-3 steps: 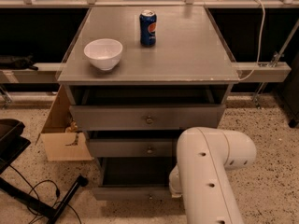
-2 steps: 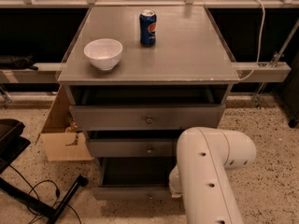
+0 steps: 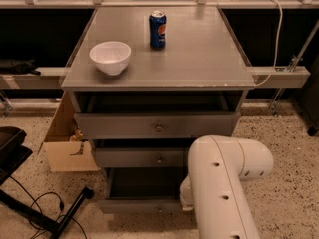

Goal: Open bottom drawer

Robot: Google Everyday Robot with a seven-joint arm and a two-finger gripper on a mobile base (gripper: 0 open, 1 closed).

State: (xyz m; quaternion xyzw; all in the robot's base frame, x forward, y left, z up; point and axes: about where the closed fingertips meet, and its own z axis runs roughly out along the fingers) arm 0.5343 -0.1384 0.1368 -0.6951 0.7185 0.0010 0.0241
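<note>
- Camera view, held against a second ago: nothing has visibly shifted. The bottom drawer (image 3: 139,206) stands out as far as before, and the white arm (image 3: 224,183) is in the same spot.
- The bottom drawer is the lowest of three in the grey cabinet (image 3: 199,59). It is pulled forward, with its dark inside open to view behind a flat grey front.
- The gripper is hidden behind the arm's lower end, low down by the right end of the bottom drawer front. It is partly open and still opening; whether it is touching the drawer cannot be told.
- The arm is a smooth, rounded white shell with small dark holes, bent at a thick elbow in the foreground.
- The top drawer (image 3: 124,126) and middle drawer (image 3: 129,158) are flat grey panels, each with a small round metal knob at its centre.
- The cabinet top is a matt grey slab with a pale, worn front edge.
- On it stand a round white bowl (image 3: 110,57) at the left and an upright blue can (image 3: 157,30) behind it, apart from each other.
- A brown cardboard box (image 3: 65,153) sits on the speckled floor (image 3: 289,193), beside the cabinet's left side.
</note>
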